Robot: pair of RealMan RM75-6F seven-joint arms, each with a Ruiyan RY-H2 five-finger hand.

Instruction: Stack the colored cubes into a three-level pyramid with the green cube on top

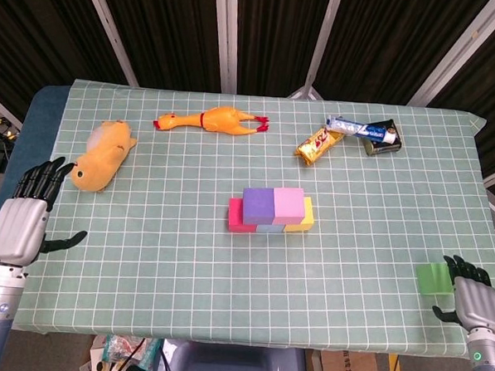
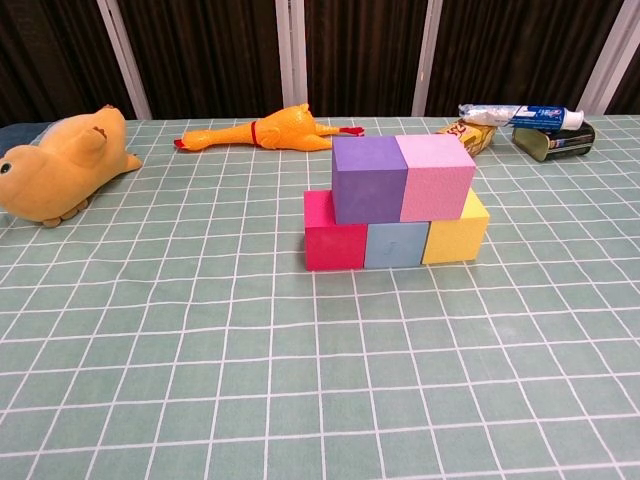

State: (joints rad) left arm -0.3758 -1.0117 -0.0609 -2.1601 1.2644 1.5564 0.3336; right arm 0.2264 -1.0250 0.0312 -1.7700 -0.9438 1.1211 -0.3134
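step: pick green cube | right hand beside it, fingers apart, empty | left hand spread, idle | tip: grip the sides squarely, place centred over purple cube / pink cube seam

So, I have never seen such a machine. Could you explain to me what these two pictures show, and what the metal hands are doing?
It is a robot with two arms, each ending in a hand shaped like a human one. Both pictures come from the robot's own cameras: the head view looks down on the whole table, the chest view looks across it from low down.

In the head view, the left hand hovers at the table's left edge, fingers spread, holding nothing. The right hand is at the right edge, beside a green cube; it appears not to hold it.

In the middle stand five cubes: red, blue and yellow below, purple and pink on top. Further back lie a plush toy, a rubber chicken, a snack bar, a toothpaste tube and a dark tin.
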